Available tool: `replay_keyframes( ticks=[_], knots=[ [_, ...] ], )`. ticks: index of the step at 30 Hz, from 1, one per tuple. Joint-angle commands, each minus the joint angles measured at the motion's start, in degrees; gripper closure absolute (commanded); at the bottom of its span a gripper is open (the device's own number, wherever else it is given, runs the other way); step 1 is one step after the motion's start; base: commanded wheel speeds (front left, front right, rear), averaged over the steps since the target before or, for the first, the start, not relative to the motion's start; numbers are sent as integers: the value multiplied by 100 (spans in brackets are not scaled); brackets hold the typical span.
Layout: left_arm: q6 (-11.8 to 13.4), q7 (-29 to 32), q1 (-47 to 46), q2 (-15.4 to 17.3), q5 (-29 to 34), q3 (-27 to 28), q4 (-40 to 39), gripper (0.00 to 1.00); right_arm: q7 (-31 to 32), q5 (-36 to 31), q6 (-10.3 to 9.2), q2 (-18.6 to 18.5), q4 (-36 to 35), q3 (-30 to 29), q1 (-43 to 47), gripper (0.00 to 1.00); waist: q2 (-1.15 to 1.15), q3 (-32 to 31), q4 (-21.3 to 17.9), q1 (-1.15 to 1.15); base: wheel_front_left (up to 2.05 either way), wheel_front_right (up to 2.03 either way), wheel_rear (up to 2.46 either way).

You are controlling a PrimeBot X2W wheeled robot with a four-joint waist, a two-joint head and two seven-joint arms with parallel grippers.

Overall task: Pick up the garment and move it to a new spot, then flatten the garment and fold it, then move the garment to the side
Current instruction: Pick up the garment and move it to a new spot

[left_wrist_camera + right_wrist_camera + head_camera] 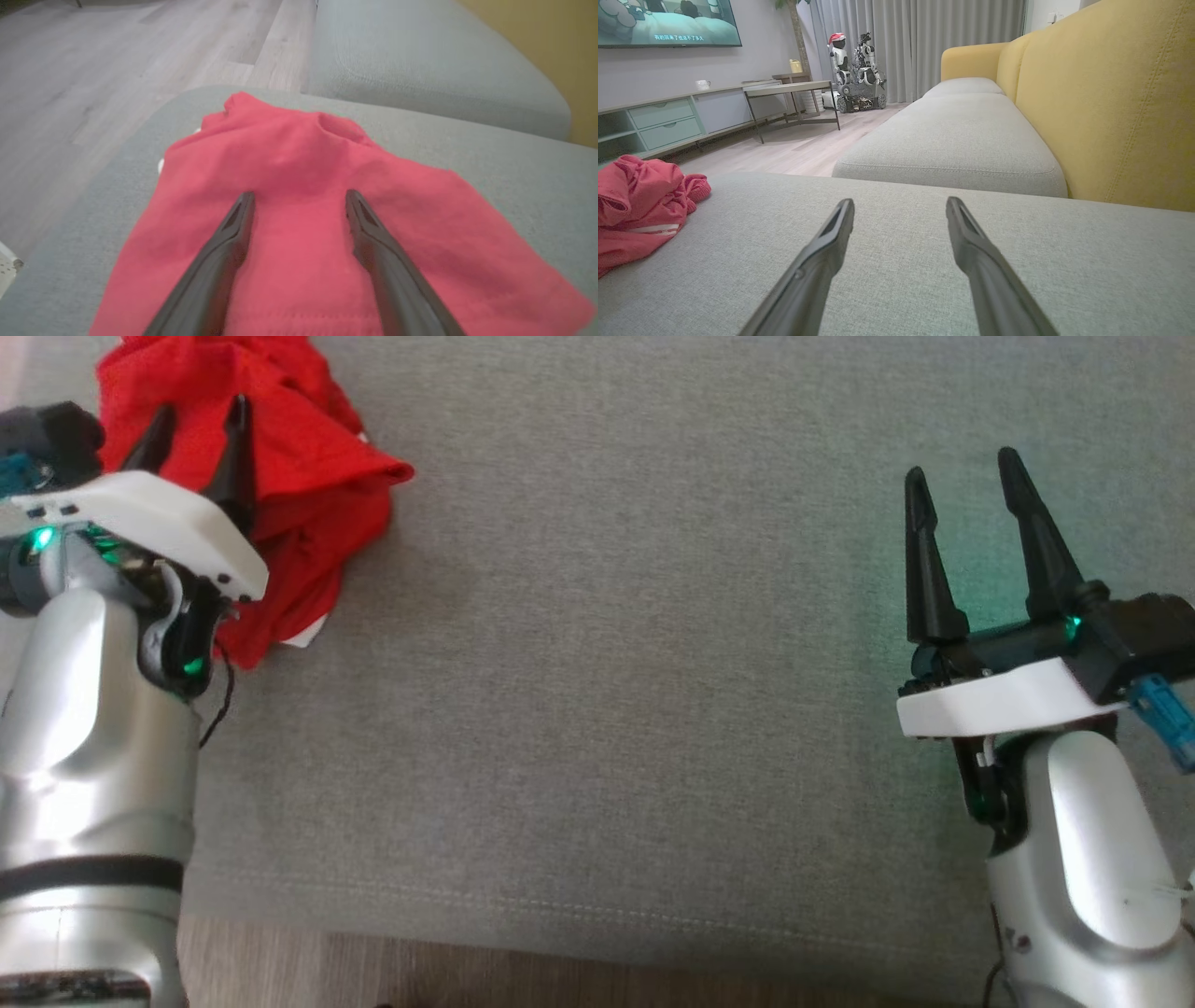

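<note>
**Left gripper** (203, 409): your two fingers stand spread, with nothing clamped between them.

**Garment** (308, 495): red and crumpled in a heap on the grey cushion (653, 663). It lies directly beneath and ahead of the left fingertips. In the left wrist view the cloth spans the gap between both fingers. You cannot tell whether the tips touch the fabric.

**Right gripper** (963, 467): fingers likewise parted and empty, over bare cushion. It is well apart from the garment, which lies far off to its left.

**Yellow backrest** (1111, 102): rises to the right gripper's right.
</note>
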Motion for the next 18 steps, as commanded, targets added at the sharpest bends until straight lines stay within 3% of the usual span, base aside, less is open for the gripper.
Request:
replay_keyframes(
  ticks=[1,2,3,4,5,18],
  knots=[
    [-30,18,-272,336,-6,77,36,0,26,-15,-4,-7,-224,157,-126,0,0,61,-80,0,0,0,0],
    [-43,21,-321,367,10,33,151,0,18,-9,-4,-7,-218,169,-127,0,0,69,-104,0,0,0,0],
    [-56,39,-360,388,6,-4,274,13,8,0,-4,-7,-210,180,-126,0,0,74,-126,0,0,0,0],
    [-67,38,-398,405,-5,-34,384,69,-3,8,-4,-7,-201,189,-123,0,0,75,-145,0,0,0,0],
    [-77,5,-435,421,-20,-52,474,100,-15,16,-4,-7,-190,193,-117,0,0,74,-161,0,0,0,0],
    [-84,-1310,-612,466,-60,23,560,100,-171,133,-4,-7,72,163,3,0,0,-369,-159,0,0,0,0]
  ],
)
